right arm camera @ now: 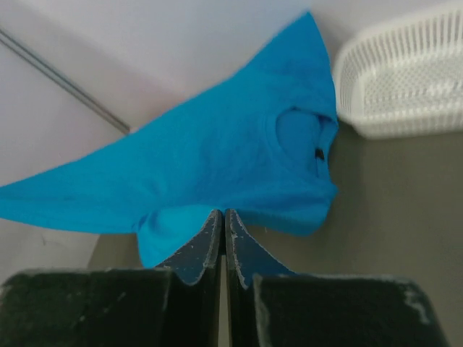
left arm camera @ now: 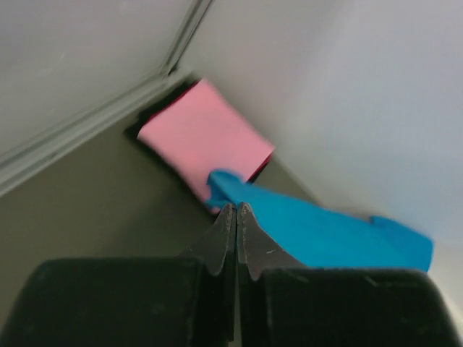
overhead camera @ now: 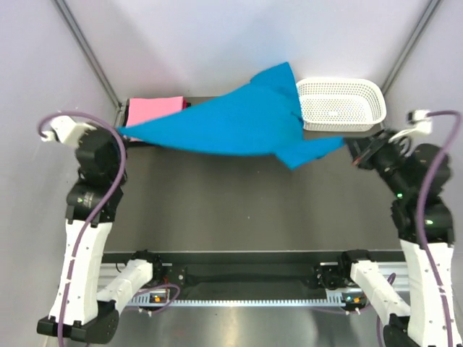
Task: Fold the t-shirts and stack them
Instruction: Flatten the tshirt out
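A blue t-shirt [overhead camera: 239,119] hangs stretched between my two grippers above the back of the dark table. My left gripper [overhead camera: 119,134] is shut on its left corner; the left wrist view shows the closed fingertips [left arm camera: 236,208] pinching blue cloth [left arm camera: 325,235]. My right gripper [overhead camera: 352,148] is shut on its right edge; the right wrist view shows the gripper [right arm camera: 223,214] closed on the shirt [right arm camera: 217,166], collar visible. A folded pink t-shirt [overhead camera: 154,110] lies at the back left, partly under the blue one, and shows in the left wrist view [left arm camera: 202,137].
A white mesh basket [overhead camera: 340,105] stands at the back right, right beside the blue shirt, and shows in the right wrist view [right arm camera: 405,79]. Pale walls enclose the table [overhead camera: 239,202] at the back and both sides.
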You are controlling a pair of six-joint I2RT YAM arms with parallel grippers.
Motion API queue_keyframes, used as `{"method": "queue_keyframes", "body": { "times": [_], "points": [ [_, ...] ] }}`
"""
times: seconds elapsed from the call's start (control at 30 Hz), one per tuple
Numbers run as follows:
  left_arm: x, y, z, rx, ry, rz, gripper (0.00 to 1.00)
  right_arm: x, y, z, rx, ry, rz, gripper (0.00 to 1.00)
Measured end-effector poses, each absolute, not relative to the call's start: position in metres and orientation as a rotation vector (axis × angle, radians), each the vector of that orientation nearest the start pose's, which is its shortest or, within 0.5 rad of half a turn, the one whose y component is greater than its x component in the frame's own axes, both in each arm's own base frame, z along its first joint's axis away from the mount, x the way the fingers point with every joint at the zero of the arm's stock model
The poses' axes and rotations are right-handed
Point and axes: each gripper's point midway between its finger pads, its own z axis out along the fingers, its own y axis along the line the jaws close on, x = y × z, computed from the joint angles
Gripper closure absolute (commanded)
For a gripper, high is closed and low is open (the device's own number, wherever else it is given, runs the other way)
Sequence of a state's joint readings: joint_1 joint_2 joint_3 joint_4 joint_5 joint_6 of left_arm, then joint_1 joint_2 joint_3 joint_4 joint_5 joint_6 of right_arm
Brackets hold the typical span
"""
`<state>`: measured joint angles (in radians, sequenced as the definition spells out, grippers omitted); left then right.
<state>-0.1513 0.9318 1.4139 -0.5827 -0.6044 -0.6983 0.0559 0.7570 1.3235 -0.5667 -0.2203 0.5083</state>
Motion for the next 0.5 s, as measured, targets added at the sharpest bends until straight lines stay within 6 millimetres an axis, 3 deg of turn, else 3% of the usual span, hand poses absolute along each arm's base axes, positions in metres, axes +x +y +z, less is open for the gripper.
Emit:
{"method": "queue_keyframes", "body": {
  "times": [0.03, 0.2, 0.27, 0.37, 0.5],
  "points": [
    [0.288, 0.035, 0.408, -0.876, 1.457, -0.118, 1.00, 0.241, 0.073, 0.403, 0.216, 1.683, 0.620, 1.00],
    [0.275, 0.028, 0.282, -0.930, 1.713, -0.041, 1.00, 0.228, 0.071, 0.261, 0.389, 2.062, 0.591, 1.00],
    [0.262, 0.025, 0.230, -0.960, 1.830, -0.007, 1.00, 0.211, 0.067, 0.220, 0.466, 2.196, 0.554, 1.00],
    [0.236, 0.022, 0.170, -1.036, 1.976, 0.041, 1.00, 0.187, 0.061, 0.193, 0.538, 2.286, 0.505, 1.00],
    [0.216, 0.023, 0.142, -1.120, 2.039, 0.079, 1.00, 0.171, 0.051, 0.182, 0.607, 2.300, 0.445, 1.00]
  ]
}}
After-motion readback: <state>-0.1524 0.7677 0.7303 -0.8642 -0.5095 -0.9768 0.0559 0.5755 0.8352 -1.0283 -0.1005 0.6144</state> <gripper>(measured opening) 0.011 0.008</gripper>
